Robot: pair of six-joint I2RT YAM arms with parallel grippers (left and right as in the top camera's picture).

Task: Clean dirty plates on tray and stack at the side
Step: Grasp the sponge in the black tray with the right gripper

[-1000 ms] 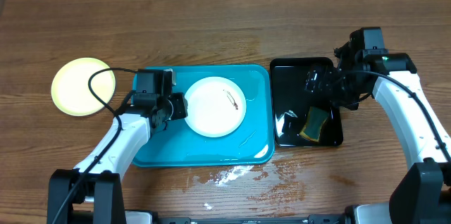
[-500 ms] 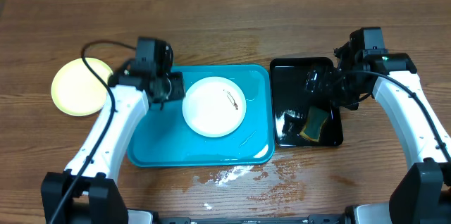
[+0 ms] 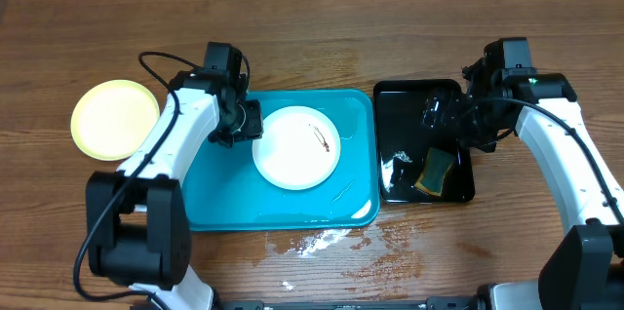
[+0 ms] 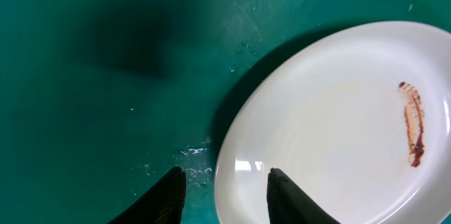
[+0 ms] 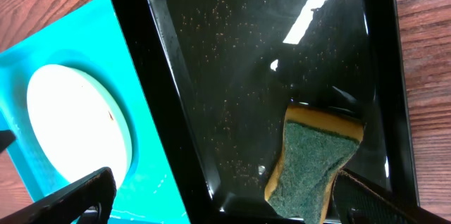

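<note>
A white plate with a brown smear lies on the turquoise tray. My left gripper is at the plate's left rim, only partly open. In the left wrist view the left gripper straddles that rim of the white plate, one finger over the tray and the other finger over the plate. A pale yellow-green plate rests on the table left of the tray. My right gripper hangs wide open over the black tray, holding nothing.
A glossy black tray stands right of the turquoise one, with a green and yellow sponge lying in it, which is the sponge in the right wrist view. Water is spilled on the wood in front of the trays.
My left arm has swung from the near left toward the back of the table, while its gripper stays by the plate's left rim. The right arm and the plates have not moved.
</note>
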